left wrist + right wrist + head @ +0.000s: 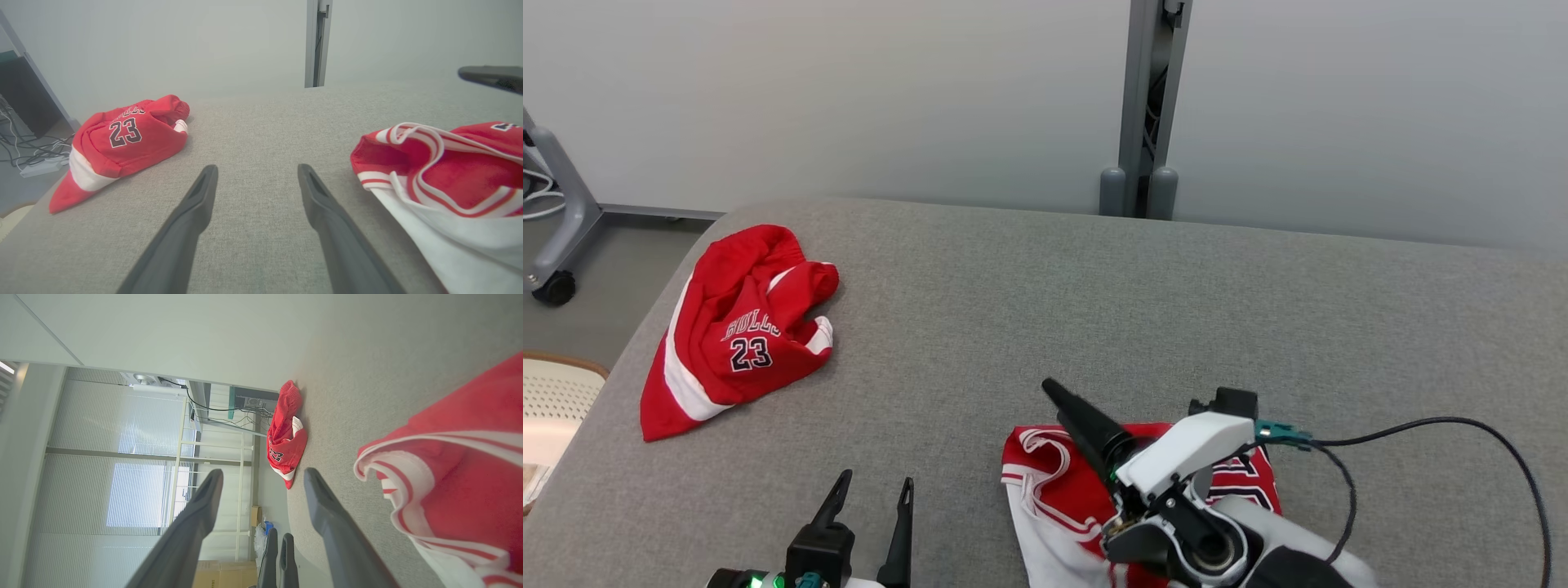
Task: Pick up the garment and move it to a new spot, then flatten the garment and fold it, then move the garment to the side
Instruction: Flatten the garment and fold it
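A crumpled red and white jersey garment (1054,490) lies at the near edge of the grey table (1094,286). My right gripper (1062,400) hangs just over it, turned on its side with its fingers pointing far-left. In the right wrist view this gripper (262,473) is open and holds nothing, and the jersey (461,473) lies beside its fingers. My left gripper (876,482) stands open and empty left of the jersey (449,179), fingers (204,192) spread over bare table. A second red garment marked BULLS 23 (739,327) lies bunched at the far left.
A grey post (1147,106) stands behind the table against the pale wall. Left of the table are a wheeled stand (556,245) and a pale perforated seat (556,392). A black cable (1462,425) loops from my right wrist over the table.
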Robot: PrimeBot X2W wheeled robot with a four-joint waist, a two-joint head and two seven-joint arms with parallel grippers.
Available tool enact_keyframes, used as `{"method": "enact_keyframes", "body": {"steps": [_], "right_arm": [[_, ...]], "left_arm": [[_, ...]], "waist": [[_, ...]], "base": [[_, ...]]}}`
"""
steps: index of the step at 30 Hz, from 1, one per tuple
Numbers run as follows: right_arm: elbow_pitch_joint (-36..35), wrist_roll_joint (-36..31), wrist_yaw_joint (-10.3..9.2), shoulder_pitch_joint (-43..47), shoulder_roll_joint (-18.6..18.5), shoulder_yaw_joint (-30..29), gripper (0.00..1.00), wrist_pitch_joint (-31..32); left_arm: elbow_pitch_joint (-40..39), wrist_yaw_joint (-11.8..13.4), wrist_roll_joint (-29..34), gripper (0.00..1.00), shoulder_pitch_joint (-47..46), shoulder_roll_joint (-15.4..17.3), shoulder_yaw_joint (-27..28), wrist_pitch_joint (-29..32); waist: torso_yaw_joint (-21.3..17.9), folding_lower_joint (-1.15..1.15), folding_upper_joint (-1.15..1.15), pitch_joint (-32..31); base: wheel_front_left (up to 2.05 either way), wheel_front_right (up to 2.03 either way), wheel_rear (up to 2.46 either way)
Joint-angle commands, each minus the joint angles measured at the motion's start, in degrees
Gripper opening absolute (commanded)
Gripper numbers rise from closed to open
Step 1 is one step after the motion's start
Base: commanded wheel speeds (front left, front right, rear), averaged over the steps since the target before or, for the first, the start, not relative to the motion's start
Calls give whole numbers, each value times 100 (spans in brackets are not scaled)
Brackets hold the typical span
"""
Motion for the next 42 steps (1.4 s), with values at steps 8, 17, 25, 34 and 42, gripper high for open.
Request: {"method": "enact_keyframes", "body": {"steps": [8,17,25,34,42], "right_arm": [[-449,-1519,0,-389,-1286,-363,100,-479],[-431,-6020,0,527,-1939,-3218,100,-496],[-1286,-8785,0,2220,-1070,-5352,100,-494],[-2056,-10085,-1,3206,-487,-5726,100,-494],[-2310,-10283,-1,3443,-227,-6001,100,-494]], "left_arm": [[-175,48,-5,100,-23,21,97,-17],[-573,110,-103,100,-57,22,216,-17],[-848,113,-159,100,-33,22,272,-18],[-1291,158,-301,100,125,17,410,-18],[-1763,260,-359,100,274,16,510,-17]], "waist": [[-306,0,0,-110],[-606,0,0,-75],[-696,0,0,-41],[-711,0,0,-47],[-655,0,0,-54]], "base": [[0,0,0],[0,0,0],[0,0,0],[0,0,0],[0,0,0]]}}
